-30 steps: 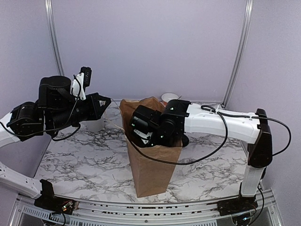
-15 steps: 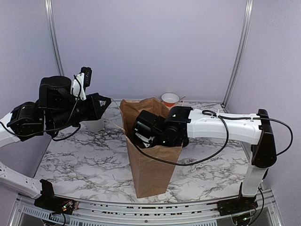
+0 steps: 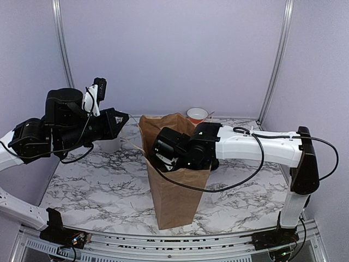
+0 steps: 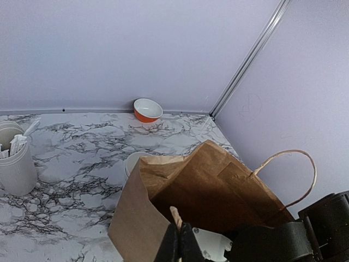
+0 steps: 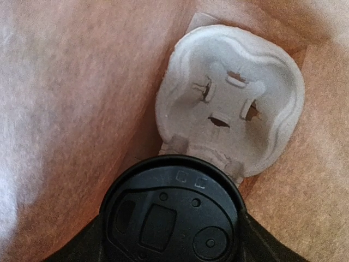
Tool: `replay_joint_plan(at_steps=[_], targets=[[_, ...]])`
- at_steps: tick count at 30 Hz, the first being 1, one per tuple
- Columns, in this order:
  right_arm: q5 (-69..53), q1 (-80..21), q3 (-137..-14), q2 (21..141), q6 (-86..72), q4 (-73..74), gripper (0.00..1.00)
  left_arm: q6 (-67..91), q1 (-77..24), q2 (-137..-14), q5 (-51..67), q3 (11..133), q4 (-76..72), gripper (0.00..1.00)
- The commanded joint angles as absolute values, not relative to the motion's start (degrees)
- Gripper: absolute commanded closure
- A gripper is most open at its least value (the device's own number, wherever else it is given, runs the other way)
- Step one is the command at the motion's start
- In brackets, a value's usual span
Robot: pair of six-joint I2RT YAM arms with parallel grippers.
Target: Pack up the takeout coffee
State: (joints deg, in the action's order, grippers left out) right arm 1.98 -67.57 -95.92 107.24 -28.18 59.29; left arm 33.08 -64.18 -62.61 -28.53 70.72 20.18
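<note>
A brown paper bag (image 3: 177,191) stands open in the middle of the marble table (image 3: 98,191). My right gripper (image 3: 163,158) reaches down into it. In the right wrist view the takeout coffee's black lid (image 5: 172,210) fills the space between my fingers (image 5: 82,245), which hug both its sides; the cup under the lid is hidden. Just beyond it, a grey-white pulp carrier (image 5: 232,103) lies on the bag's floor. My left gripper (image 4: 179,240) is shut on a tan paper handle strip (image 4: 176,215) at the bag's near edge (image 4: 218,185).
An orange-and-white bowl (image 3: 197,114) (image 4: 148,109) sits at the back near the corner post. A white canister of utensils (image 4: 16,164) (image 3: 110,144) stands at the left. A white round rim (image 4: 132,161) shows behind the bag. The bag's other handle (image 4: 294,164) loops up.
My right wrist has shifted slightly inside the bag, uncovering the orange bowl behind it. The left arm and the bag have not moved.
</note>
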Motion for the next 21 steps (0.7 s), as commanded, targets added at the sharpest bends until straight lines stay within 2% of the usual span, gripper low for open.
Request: replay_joint_plan(at_steps=[1,21], targets=[[1.8,-68.2,-99.3,108.8,-27.6,62.1,0.22,32.5,-64.3,-62.5,-28.5,70.1,19.5,1.0],[3.1,-68.3,-107.2,106.6,-28.4,65.8,0.1,32.4,-64.2,-61.8,-29.2,69.7,19.1,1.0]])
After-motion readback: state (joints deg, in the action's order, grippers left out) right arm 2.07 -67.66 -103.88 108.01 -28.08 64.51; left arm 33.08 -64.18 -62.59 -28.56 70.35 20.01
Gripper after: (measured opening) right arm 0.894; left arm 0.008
